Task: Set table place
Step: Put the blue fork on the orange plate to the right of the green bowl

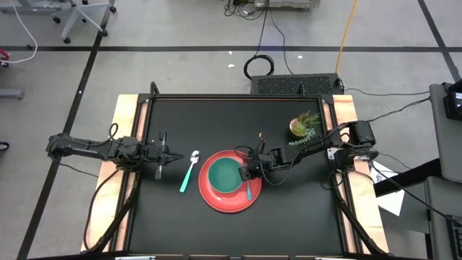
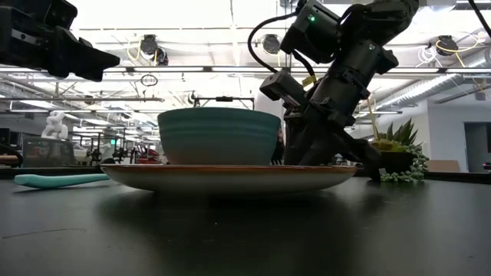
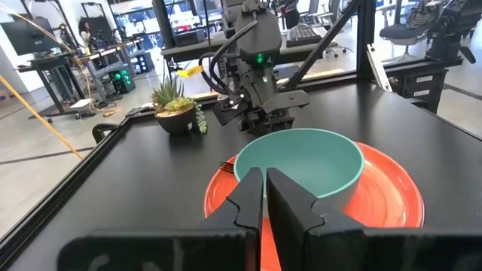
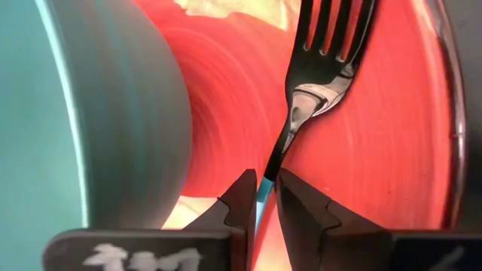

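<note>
A: What's biggest here?
B: The table [image 1: 238,224], matte black. Near its middle sits the red plate [image 1: 216,196], and the teal bowl [image 1: 225,175] stands on the plate.

A: And the arms?
B: The right arm reaches in from the right edge. Its right gripper [image 1: 249,175] is down over the plate's right side, just beside the bowl. The left gripper [image 1: 171,156] hangs above the table's left part, well apart from the plate, fingers pressed together on nothing.

A: What's the right one holding?
B: The fork [image 4: 312,90]. Its fingers pinch the blue handle, with the tines over the red plate.

A: Smaller things?
B: The spoon [image 1: 188,171] lies on the table left of the plate. A potted plant [image 1: 303,126] stands far right.
</note>
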Controlling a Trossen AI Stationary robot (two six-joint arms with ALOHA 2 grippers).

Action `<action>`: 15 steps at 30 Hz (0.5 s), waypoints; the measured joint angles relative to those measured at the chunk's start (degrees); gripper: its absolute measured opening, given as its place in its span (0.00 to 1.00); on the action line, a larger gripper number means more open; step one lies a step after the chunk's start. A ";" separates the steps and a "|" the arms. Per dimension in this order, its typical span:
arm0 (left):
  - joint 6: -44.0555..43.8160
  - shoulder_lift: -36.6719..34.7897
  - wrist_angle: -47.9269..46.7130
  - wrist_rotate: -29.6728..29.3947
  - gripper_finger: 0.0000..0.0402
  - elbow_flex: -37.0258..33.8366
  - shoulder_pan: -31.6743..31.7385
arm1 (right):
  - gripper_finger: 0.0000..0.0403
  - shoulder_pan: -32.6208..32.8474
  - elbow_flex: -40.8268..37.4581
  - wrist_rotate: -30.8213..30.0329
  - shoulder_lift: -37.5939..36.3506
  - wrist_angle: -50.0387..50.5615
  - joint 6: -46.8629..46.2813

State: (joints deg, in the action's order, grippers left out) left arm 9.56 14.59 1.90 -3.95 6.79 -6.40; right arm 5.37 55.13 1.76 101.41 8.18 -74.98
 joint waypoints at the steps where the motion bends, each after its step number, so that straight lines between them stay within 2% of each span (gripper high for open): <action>1: 0.00 0.00 -0.01 0.00 0.06 0.00 -0.01 | 0.12 0.00 0.01 0.00 0.00 0.01 -0.02; 15: -0.31 0.00 0.01 0.00 0.06 0.00 0.00 | 0.11 0.00 0.04 0.00 0.00 0.16 0.07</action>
State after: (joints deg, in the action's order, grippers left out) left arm 9.26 14.59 1.91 -3.95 6.79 -6.40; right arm 5.37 55.18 1.76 101.41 8.34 -74.91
